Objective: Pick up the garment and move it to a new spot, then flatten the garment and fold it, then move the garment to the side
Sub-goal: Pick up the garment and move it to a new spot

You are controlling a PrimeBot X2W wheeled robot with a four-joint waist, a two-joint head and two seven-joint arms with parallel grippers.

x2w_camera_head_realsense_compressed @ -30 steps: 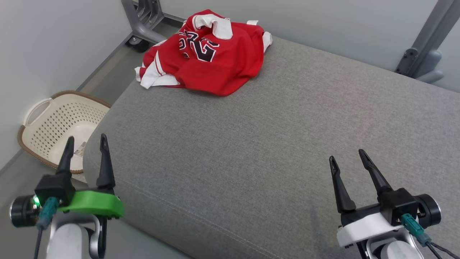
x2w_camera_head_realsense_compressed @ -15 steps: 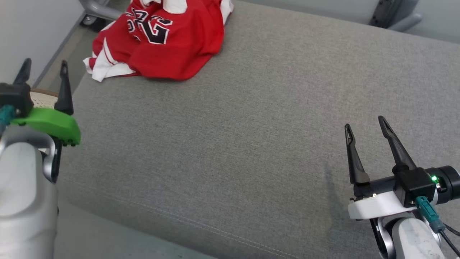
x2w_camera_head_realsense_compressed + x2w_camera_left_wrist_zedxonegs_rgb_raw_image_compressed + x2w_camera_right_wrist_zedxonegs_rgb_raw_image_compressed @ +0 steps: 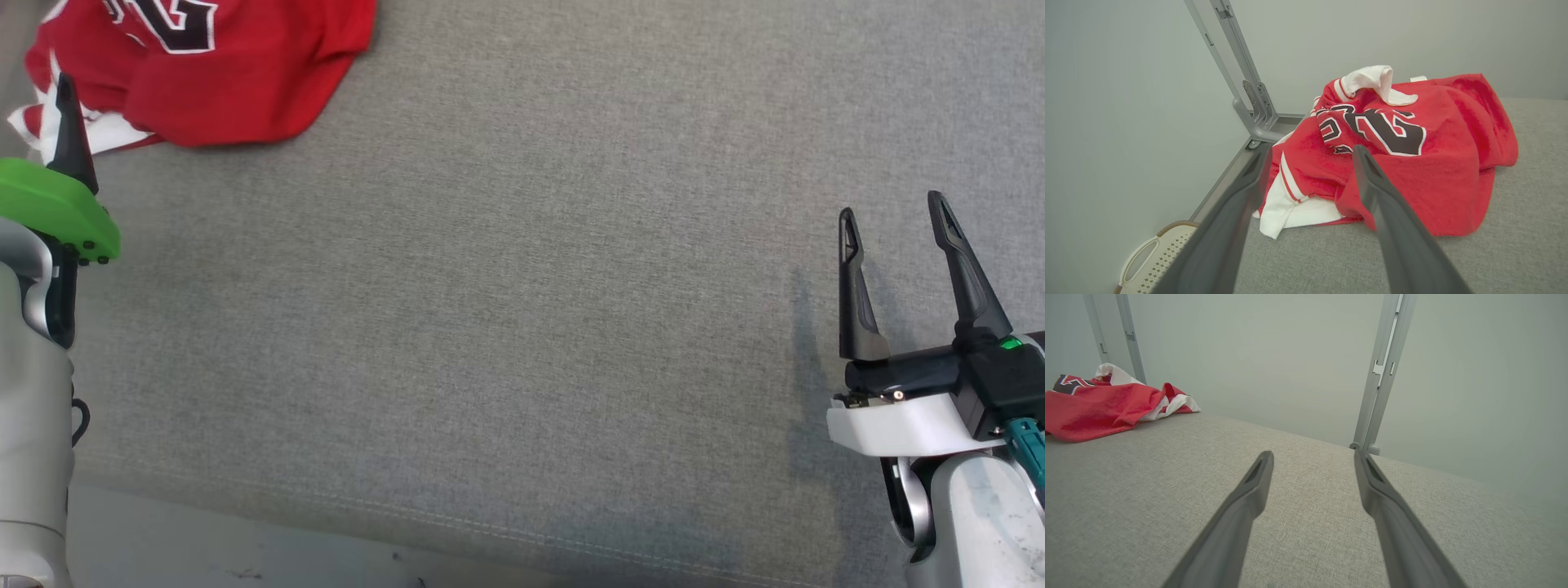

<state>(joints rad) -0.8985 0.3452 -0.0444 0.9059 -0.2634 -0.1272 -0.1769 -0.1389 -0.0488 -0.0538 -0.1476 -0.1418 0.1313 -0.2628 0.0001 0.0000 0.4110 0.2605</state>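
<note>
The garment (image 3: 212,73) is a crumpled red jersey with white trim and dark numbers, lying at the far left corner of the grey cushion (image 3: 522,286). In the left wrist view my left gripper (image 3: 1312,149) is open, hovering just short of the garment (image 3: 1412,163) and aimed at its near left edge. One of its fingers (image 3: 69,139) shows in the head view, overlapping the garment's white hem. My right gripper (image 3: 892,206) stands open over bare cushion at the right, far from the garment (image 3: 1098,408). Nothing sits between its fingers (image 3: 1249,498).
A white perforated laundry basket (image 3: 1147,261) stands on the floor left of the cushion. Grey metal frame posts rise behind the cushion's corners (image 3: 1249,106) (image 3: 1382,375), against a pale wall. The cushion's front seam (image 3: 490,531) runs along the bottom of the head view.
The head camera has tilted down and shifted, so the whole picture moved. My left gripper has travelled forward to the garment's near edge. The right gripper has moved forward a little. Both stay open.
</note>
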